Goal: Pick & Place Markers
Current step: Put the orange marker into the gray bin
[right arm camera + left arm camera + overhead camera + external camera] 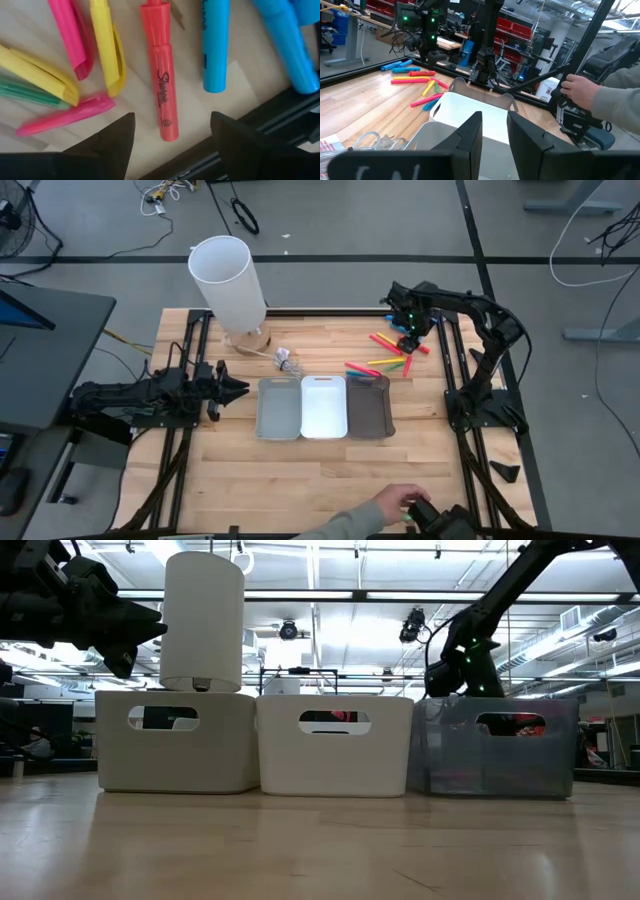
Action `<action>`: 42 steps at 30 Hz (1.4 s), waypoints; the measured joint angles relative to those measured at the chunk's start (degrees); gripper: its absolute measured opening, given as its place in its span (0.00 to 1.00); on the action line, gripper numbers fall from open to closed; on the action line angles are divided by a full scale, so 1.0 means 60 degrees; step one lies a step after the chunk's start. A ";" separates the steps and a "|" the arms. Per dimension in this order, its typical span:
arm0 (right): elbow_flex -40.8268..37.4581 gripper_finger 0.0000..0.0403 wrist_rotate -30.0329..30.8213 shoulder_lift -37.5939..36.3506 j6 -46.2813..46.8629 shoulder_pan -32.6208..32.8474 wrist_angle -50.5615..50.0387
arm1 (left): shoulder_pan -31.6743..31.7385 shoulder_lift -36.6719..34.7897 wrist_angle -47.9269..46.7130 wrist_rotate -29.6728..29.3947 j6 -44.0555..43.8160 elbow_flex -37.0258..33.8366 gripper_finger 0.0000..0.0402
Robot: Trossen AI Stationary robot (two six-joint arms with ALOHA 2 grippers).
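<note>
Left gripper [240,388]: seen left of centre in the high view, just beside the grey tray [278,408]; its fingers [470,137] are set a narrow gap apart with nothing between them, and the arm is parked.

Cylinder [230,282]: stood at upper centre-left of the high view, behind the trays.

Trays: three are lined up side by side at centre; the grey one, then the white tray [323,407], then the dark tray [368,406].

Markers [388,356]: scattered flat on the wood at upper right of centre in the high view, just beyond the dark tray. None lies inside a tray.

Right gripper [408,340]: held over the far end of the pile at upper right; its fingers [112,135] are spread wide and nothing is gripped.

Orange marker [161,72]: framed between the open fingers in the right wrist view, centre of frame. Its long axis runs top to bottom there, crosswise to the finger gap, cap end toward the top.

Neighbours: a yellow marker [107,45] lies close on one side and a blue marker [215,45] on the other, roughly parallel, neither touching it.

Handling: the markers are judged light, stiff and smooth-skinned, apt to roll or slip. A hold across the barrel near mid-length is advised, clear of the neighbours.
</note>
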 joint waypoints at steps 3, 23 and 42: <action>-0.0146 0.65 0.0027 0.0007 -0.0108 -0.0029 0.0157 | 0.0001 0.0000 0.0002 -0.0003 0.0000 0.0000 0.24; 0.0172 0.59 -0.0087 0.0627 -0.0493 0.0144 -0.0036 | 0.0001 0.0000 0.0002 -0.0001 0.0000 -0.0002 0.24; 0.1293 0.56 -0.0191 0.2063 -0.0900 0.0098 -0.0575 | -0.0003 0.0000 0.0000 0.0000 -0.0002 -0.0002 0.24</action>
